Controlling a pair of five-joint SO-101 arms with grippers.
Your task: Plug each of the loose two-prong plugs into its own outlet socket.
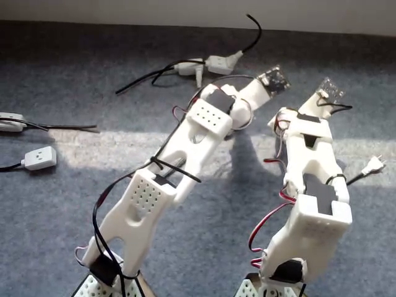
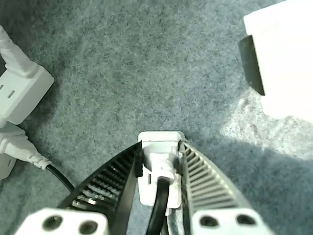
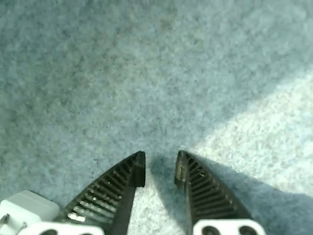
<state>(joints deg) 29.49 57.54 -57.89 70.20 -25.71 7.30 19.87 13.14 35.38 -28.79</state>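
Left gripper [image 2: 160,150] clamped on a white plug [image 2: 157,141] over the carpet [image 2: 146,58], near a socket block [image 2: 22,93] but not yet inserted, I judge. Right gripper [image 3: 160,170] open and empty. A second plug [image 1: 373,164] lies loose and a free socket [image 1: 38,158] waits well apart. The held plug's prongs are hidden, so I cannot read its alignment.

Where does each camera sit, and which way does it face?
High view: fixed above the arm bases, facing down over the carpet; left arm and right arm show.
Left wrist view: on that wrist, facing down along the left pincer, shut on a white plug.
Right wrist view: on that wrist, facing down past the open right pincer at carpet.
Shared: high and left wrist views both show the white outlet.
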